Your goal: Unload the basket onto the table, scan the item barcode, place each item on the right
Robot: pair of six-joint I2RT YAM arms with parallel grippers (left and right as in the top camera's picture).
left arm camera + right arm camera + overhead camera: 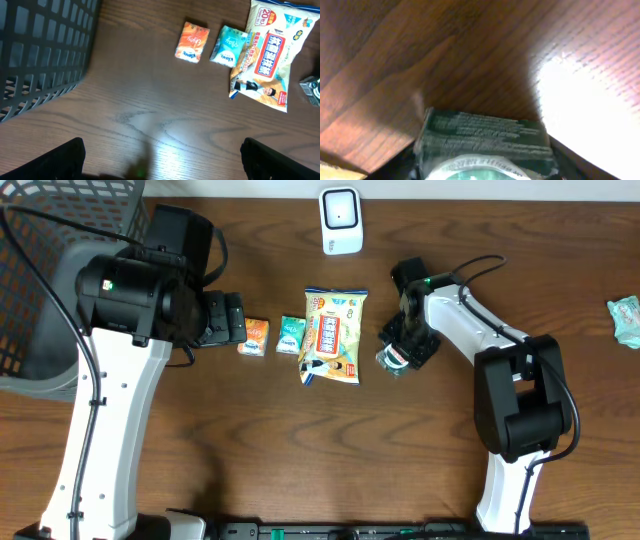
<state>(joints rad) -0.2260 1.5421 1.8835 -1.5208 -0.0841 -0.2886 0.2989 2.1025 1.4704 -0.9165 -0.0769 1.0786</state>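
Note:
The item is a small dark green packet (485,135) with a round white-and-teal label. It fills the space between the fingers of my right gripper (480,167), which is closing on its two sides. In the overhead view this packet (391,360) sits low over the table at the tip of the right gripper (402,350), just right of the snack bag. The white barcode scanner (340,220) stands at the table's far edge. At the left my left gripper (232,319) (165,167) is wide open over bare wood, holding nothing.
A yellow snack bag (333,335) lies mid-table, with a teal tissue pack (291,334) and an orange tissue pack (254,337) to its left. A dark mesh basket (40,280) stands far left. Another teal packet (625,318) lies at the right edge.

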